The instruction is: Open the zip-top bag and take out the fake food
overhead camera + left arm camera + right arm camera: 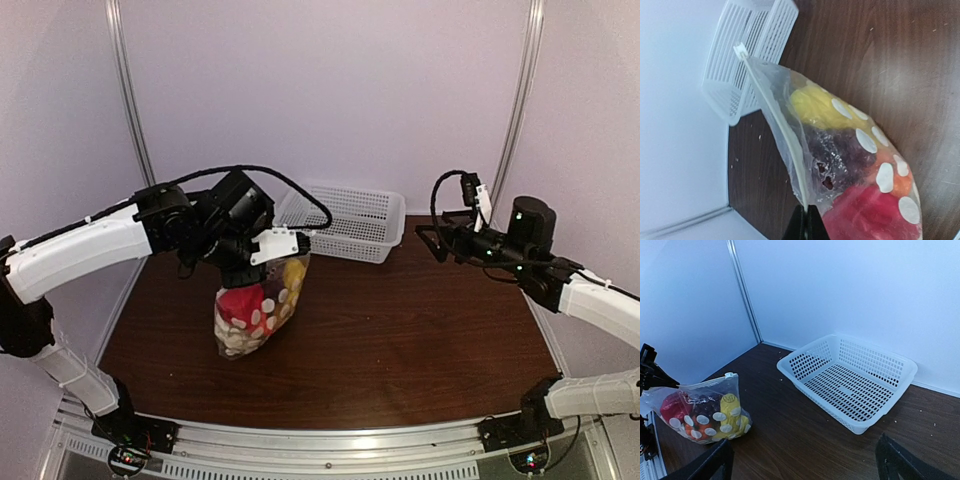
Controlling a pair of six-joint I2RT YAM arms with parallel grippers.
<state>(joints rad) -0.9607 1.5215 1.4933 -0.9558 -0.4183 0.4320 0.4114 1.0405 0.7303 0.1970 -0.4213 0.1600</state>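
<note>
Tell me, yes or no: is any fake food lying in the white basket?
No, the right wrist view shows only bare lattice inside the basket, and the fake food is all inside the zip-top bag.

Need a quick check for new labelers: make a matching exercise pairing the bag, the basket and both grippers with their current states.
Things:
1. zip-top bag
2. white lattice basket
3. left gripper
4. right gripper

States:
A. open, holding nothing
B. empty
C. full of fake food
D. shut on the bag's zip edge

Pairs: 1-C, 2-B, 3-D, 4-A
</note>
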